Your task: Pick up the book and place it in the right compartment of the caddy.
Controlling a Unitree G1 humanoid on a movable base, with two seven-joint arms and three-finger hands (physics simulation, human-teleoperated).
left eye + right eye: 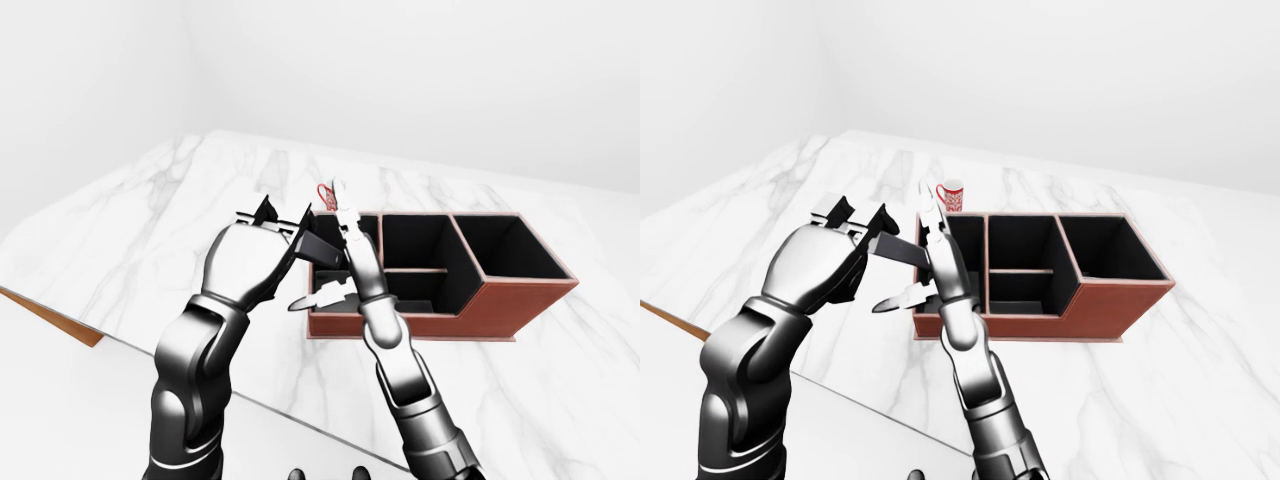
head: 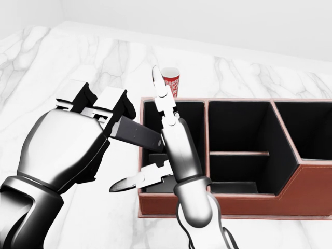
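Observation:
My left hand (image 2: 101,116) is shut on a dark grey book (image 2: 137,135), which is held tilted with its free end over the left wall of the caddy (image 2: 290,194). The caddy is brown outside and black inside. Its wide right compartment (image 2: 306,124) holds nothing that I can see. My right hand (image 1: 902,250) is open at the caddy's left end. One finger points up and another (image 2: 127,184) sticks out to the left below the book. The right forearm hides part of the left compartment.
A red and white mug (image 2: 171,80) stands on the marble top just above the caddy's left corner. The white marble table (image 1: 150,230) ends in an edge at the lower left of the left-eye view.

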